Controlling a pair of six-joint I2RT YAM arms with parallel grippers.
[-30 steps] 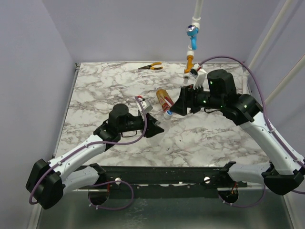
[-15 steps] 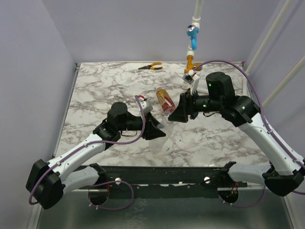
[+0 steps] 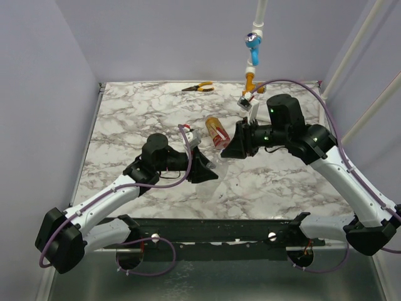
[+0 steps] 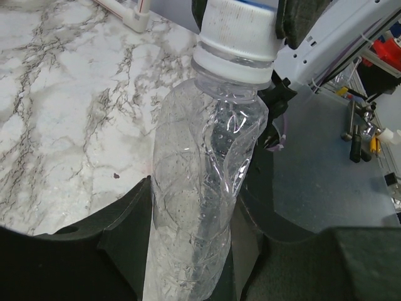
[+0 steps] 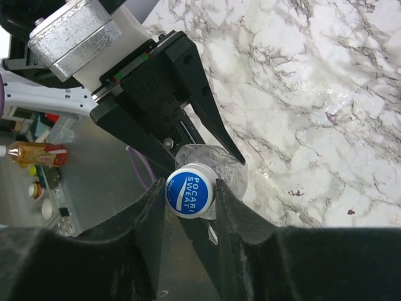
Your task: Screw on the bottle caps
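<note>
1. The right gripper [image 5: 191, 195] has its two black fingers [image 5: 145, 219] drawn narrow against opposite sides of the round white plastic screw cap with a bright blue printed top [image 5: 190, 189]. They appear to grip it.
2. That cap sits on the mouth of the clear, crumpled plastic bottle [image 4: 199, 163], which spans the gap between the two grippers, cap end toward the right arm.
3. The left gripper [image 4: 191, 257] is clamped on the middle of the bottle's body. Its fingers [image 4: 128, 238] sit close together around the thin, dented wall.
4. The step in hand looks like turning the cap down onto the thread. To do it well:
   - Hold the right wrist's axis in line with the neck so the thread does not cross.
   - Push lightly toward the bottle while twisting.
   - Let the left grip resist the turn without crushing the soft wall further, since it could twist or buckle.
5. Whether the thread has caught cannot be told.
6. Further out, a small clear plastic bottle with a red label and amber contents [image 3: 217, 130] lies on its side on the grey-veined marble tabletop [image 3: 138, 106], just behind the grippers. Whether it is capped cannot be told.
</note>
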